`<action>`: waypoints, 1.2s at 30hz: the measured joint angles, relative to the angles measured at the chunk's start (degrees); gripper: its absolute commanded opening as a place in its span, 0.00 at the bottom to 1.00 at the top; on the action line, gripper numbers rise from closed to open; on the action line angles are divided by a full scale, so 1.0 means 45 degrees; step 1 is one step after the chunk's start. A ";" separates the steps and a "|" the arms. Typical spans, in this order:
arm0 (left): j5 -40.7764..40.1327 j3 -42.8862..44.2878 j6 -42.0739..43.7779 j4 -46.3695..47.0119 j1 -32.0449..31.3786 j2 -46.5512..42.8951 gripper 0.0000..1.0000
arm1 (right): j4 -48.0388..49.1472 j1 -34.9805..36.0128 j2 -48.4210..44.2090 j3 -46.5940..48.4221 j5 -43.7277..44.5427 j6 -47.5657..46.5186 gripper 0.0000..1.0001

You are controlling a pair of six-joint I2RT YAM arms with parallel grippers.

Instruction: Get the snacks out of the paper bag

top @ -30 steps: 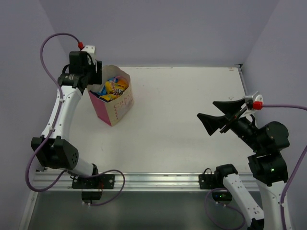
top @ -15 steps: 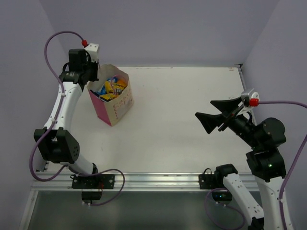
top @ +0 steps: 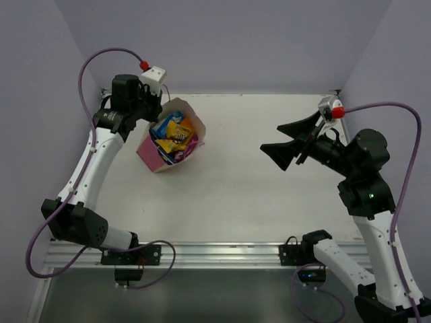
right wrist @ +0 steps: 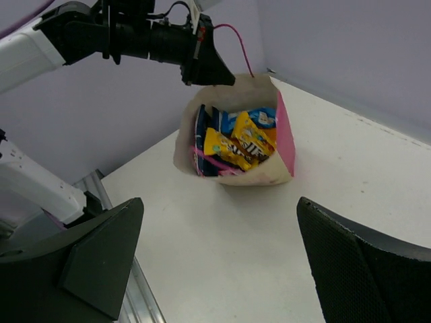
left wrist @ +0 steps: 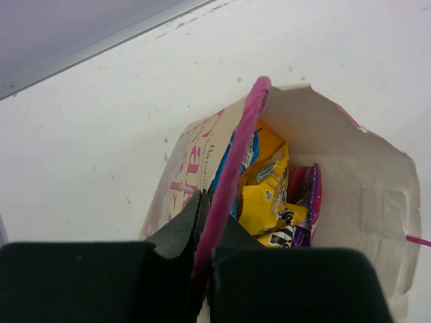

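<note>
The paper bag (top: 161,158) stands at the back left of the table, tipped toward the right with its mouth open. My left gripper (top: 156,113) is shut on the bag's pink rim edge (left wrist: 236,155) at the far-left side of the mouth. Several snacks (top: 175,134) fill the bag: yellow, blue and purple packets (left wrist: 269,202). The right wrist view shows the bag (right wrist: 269,176), the snacks (right wrist: 239,141) and the left gripper (right wrist: 214,73) pinching the rim, a thin pink handle looping above. My right gripper (top: 273,139) hangs open over the table's right half, well apart from the bag, nothing between its fingers (right wrist: 101,259).
The white table (top: 269,202) is walled at the back and both sides. An aluminium rail (top: 202,252) runs along the near edge by the arm bases. The left arm's purple cable (top: 101,57) arcs above the back-left corner.
My left gripper shut on the bag's rim and moved right, pulling the bag over so it tilts rightward. The right arm rose and shifted toward the back, still open.
</note>
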 measured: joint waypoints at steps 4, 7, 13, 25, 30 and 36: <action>0.0024 -0.0568 -0.0097 -0.0010 -0.1059 -0.0923 0.00 | -0.0321 0.2074 0.1613 0.1447 0.1209 -0.0612 0.99; 0.0024 -0.1098 -0.0243 0.0029 -0.1574 -0.1399 0.00 | -0.0185 0.3721 0.3181 0.2647 0.2123 -0.1078 0.99; 0.0024 -0.1647 -0.0685 0.0296 -0.1948 -0.1773 0.00 | 0.0233 0.6120 0.6358 0.2997 0.4133 -0.1481 0.92; 0.0029 -0.1860 -0.1146 0.0520 -0.2161 -0.1836 0.00 | 0.0316 0.7966 1.0972 0.3274 0.8660 0.0695 0.88; 0.0034 -0.1860 -0.1345 0.0520 -0.2215 -0.1841 0.00 | 0.0403 0.7966 1.1812 0.3784 1.0166 0.1685 0.81; 0.0010 -0.1860 -0.1375 0.0520 -0.2225 -0.1870 0.00 | 0.0418 0.7966 1.2609 0.4129 1.0637 0.2579 0.69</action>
